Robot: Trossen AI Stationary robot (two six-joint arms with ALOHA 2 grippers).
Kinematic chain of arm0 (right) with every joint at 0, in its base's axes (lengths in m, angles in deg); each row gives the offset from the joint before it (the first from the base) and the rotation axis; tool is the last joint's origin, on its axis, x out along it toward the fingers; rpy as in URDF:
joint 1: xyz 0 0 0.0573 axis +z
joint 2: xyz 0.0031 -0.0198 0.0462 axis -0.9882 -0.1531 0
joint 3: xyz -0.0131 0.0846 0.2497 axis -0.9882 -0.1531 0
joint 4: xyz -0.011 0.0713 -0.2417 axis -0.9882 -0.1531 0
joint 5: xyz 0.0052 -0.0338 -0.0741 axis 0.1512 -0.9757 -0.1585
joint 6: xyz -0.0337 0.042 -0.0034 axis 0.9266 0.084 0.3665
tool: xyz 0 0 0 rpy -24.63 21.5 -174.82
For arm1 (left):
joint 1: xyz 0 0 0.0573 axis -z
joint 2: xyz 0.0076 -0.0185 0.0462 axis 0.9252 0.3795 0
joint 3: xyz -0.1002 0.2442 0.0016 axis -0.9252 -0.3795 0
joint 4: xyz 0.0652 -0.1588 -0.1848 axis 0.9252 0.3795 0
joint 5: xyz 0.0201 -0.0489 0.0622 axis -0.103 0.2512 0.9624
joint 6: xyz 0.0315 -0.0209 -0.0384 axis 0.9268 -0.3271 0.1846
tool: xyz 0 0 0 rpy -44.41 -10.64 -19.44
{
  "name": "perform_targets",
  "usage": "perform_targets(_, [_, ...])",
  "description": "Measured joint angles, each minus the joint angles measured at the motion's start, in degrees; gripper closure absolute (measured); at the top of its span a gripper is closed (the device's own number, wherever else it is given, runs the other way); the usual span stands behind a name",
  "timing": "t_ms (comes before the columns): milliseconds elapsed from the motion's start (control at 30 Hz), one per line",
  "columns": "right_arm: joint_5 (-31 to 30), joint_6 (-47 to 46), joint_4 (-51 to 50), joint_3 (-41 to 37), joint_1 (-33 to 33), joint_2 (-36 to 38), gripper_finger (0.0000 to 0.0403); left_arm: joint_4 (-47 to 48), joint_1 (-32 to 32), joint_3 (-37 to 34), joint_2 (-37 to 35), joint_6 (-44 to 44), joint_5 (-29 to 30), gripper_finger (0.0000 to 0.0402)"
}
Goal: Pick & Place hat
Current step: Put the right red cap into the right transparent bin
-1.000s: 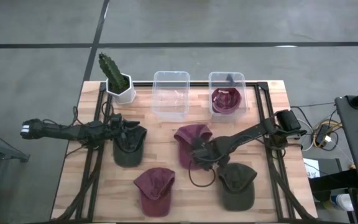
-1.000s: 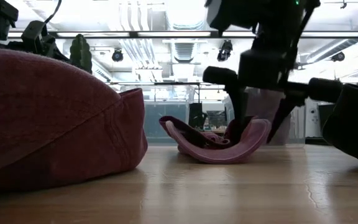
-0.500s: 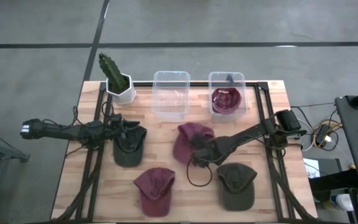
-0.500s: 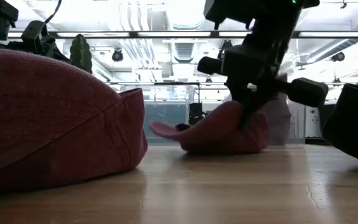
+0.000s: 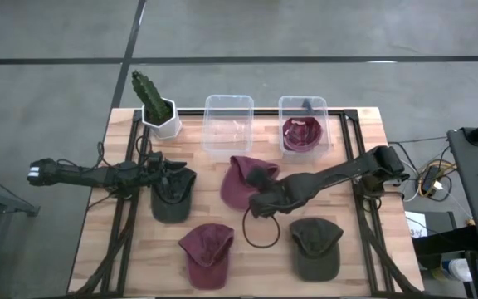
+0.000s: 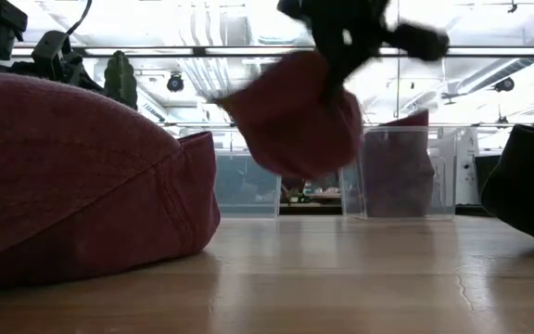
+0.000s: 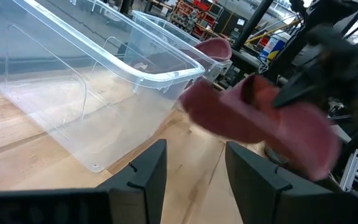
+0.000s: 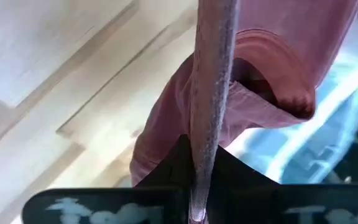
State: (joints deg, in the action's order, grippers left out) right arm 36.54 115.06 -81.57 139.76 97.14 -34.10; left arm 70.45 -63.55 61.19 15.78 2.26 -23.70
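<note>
Right wrist view shows the right gripper [image 8: 197, 180] pinched tight on the edge of a maroon hat [image 8: 253, 81], the brim running straight out between its dark fingers and the crown sagging beyond. Gripping by the thin brim lets the soft crown hang free instead of bunching in the jaws.

From above, that gripper [image 5: 260, 202] sits over the middle of the table [image 5: 363, 274], with the hat [image 5: 243, 178] draped just short of the two clear bins. The low camera confirms the hat [image 6: 295, 116] is well clear of the wood, though not yet high enough, I judge, to pass over a bin wall.

The right bin [image 5: 304, 124] already holds a maroon hat, so this one likely belongs there; the left bin [image 5: 228, 124] looks empty, perhaps kept for the dark hats.

The left gripper [image 5: 166, 174] waits at the table's left side, its fingers spread, over a dark hat [image 5: 173, 199]. Another maroon hat [image 5: 207, 256] and another dark hat [image 5: 316, 247] lie along the near edge, untouched. A potted cactus [image 5: 153, 104] stands at the far left corner, out of the way.
</note>
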Motion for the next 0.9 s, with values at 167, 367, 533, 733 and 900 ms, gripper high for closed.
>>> perform_targets(167, [-0.01,0.98,-3.76,10.76,1.08,0.98,0.0391,0.2,0.01,0.0,0.0,0.0,0.0,0.0246])
perform_targets(367, [-5.2,-1.0,-10.78,25.96,1.35,0.98,0.0391,0.27,-0.01,0.0,0.04,0.02,0.0,0.0246])
perform_targets(533, [-16.96,1.63,-20.46,36.28,0.71,0.98,0.0391,0.26,0.01,0.0,0.04,0.04,0.0,0.0246])
perform_targets(733, [-18.97,-1.55,-29.41,43.44,-2.89,2.19,0.0391,0.28,-0.01,0.0,0.04,0.06,0.0,0.0246])
perform_targets(900, [-16.34,-1.12,-29.75,42.35,-6.5,6.06,0.0391,0.4,0.0,0.0,0.27,0.06,0.02,0.0246])
